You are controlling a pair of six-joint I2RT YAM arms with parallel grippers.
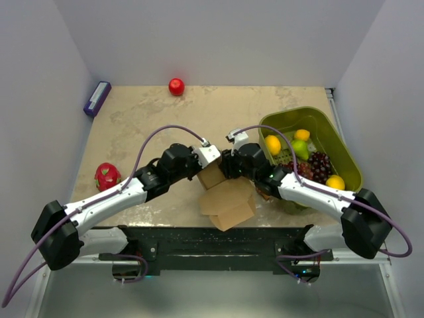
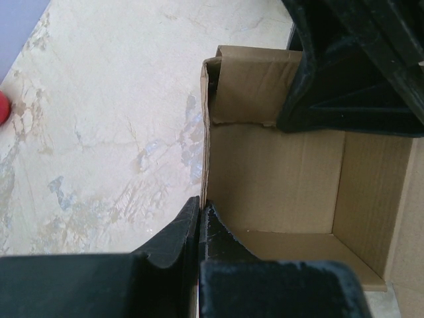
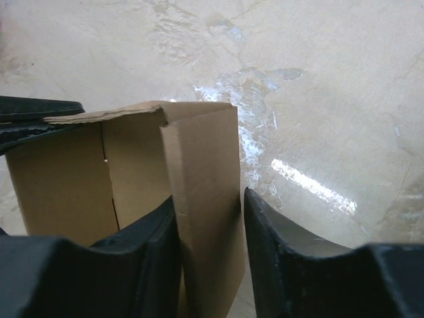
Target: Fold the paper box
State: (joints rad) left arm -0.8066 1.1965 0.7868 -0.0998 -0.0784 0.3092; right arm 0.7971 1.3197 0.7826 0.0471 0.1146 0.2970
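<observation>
Left jaws tight on paper box (image 2: 278,179) wall, right jaws astride.

Robot test cell, lab type. Marble-look counter (image 1: 132,126) enclosed by plain white panels (image 1: 199,40). Left arm (image 1: 112,199) and right arm (image 1: 311,192), cabled, bolted at 6 o'clock. Props: red apple (image 1: 176,87) at 12 o'clock, fruit-filled green basket (image 1: 344,149) at 3 o'clock.
</observation>
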